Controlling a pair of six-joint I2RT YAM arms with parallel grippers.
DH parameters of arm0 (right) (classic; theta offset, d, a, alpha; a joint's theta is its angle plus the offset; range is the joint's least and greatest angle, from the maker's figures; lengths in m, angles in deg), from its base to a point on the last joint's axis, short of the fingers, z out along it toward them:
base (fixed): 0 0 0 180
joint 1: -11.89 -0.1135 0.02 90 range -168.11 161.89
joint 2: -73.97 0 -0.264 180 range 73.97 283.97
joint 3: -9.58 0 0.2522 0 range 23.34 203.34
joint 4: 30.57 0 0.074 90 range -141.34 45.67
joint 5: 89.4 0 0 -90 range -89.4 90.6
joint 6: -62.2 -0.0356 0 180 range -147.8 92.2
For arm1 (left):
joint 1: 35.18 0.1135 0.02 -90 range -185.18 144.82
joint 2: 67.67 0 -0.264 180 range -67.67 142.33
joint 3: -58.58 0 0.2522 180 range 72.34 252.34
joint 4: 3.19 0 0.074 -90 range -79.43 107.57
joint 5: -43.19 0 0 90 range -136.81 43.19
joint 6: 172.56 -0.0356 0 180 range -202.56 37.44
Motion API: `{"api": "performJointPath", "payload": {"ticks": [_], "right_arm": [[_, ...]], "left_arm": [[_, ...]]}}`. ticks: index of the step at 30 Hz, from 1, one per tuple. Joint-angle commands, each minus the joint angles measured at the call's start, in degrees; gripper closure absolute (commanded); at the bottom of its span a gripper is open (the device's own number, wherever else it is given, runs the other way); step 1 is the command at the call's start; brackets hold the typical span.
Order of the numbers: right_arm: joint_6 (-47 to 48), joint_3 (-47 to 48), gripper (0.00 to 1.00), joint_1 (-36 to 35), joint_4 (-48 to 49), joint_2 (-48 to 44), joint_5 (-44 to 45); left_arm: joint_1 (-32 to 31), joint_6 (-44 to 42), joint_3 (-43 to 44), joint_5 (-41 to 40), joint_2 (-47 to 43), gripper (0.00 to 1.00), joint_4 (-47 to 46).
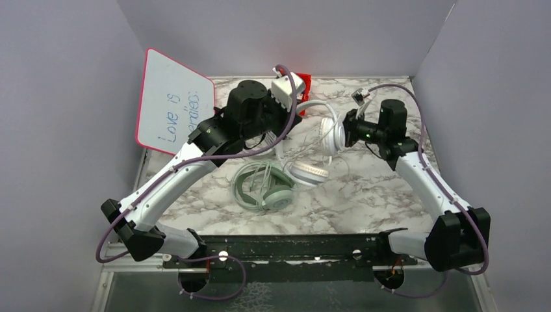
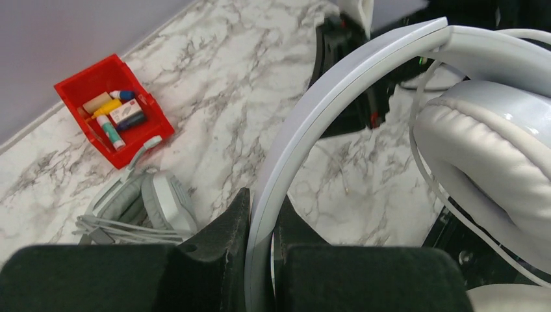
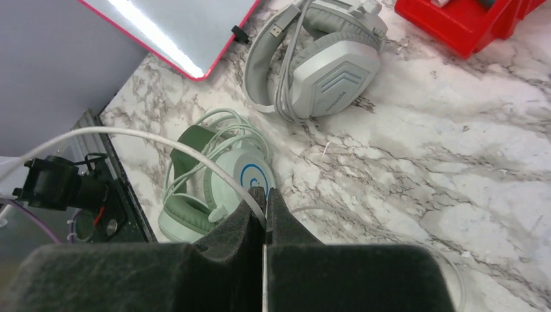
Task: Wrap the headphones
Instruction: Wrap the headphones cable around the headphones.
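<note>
My left gripper [image 1: 291,121] [image 2: 260,218] is shut on the headband of the white headset [image 1: 328,133] [image 2: 338,97] and holds it above the table. One padded ear cup [image 2: 487,149] hangs to the right. My right gripper [image 1: 345,130] [image 3: 264,198] is shut on a thin white cable [image 3: 130,133] that runs off to the left. The mint-green headset [image 1: 263,188] [image 3: 214,182] lies on the table with its cable coiled on it. The grey-white headset [image 3: 325,58] [image 2: 156,201] lies further back with bundled cable, mostly hidden under the left arm in the top view.
A red bin [image 1: 304,81] [image 2: 114,110] [image 3: 474,19] of small items stands at the back. A pink-edged whiteboard [image 1: 172,107] [image 3: 175,26] leans at the back left. Grey walls enclose the marble table [image 1: 377,188] on three sides.
</note>
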Motion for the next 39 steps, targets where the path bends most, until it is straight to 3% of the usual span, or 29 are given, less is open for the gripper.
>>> {"api": "performJointPath", "payload": {"ticks": [1, 16, 26, 39], "right_arm": [[5.5, 10.4, 0.99, 0.5, -22.0, 1.3, 3.7], [10.0, 29.7, 1.0, 0.4, -44.4, 4.1, 11.8], [8.7, 36.8, 0.99, 0.4, -51.8, 7.2, 1.5], [5.5, 38.2, 0.97, 0.4, -54.7, 10.2, -7.3]], "left_arm": [[0.0, -7.7, -4.3, 3.4, -3.1, 1.0, -0.8], [-0.1, -17.9, -11.2, -8.3, 0.1, 1.0, -0.1], [-0.2, -19.4, -10.5, -19.6, 4.9, 1.0, -1.0], [-1.1, -20.0, -10.3, -38.2, 9.2, 1.0, -10.2]]}}
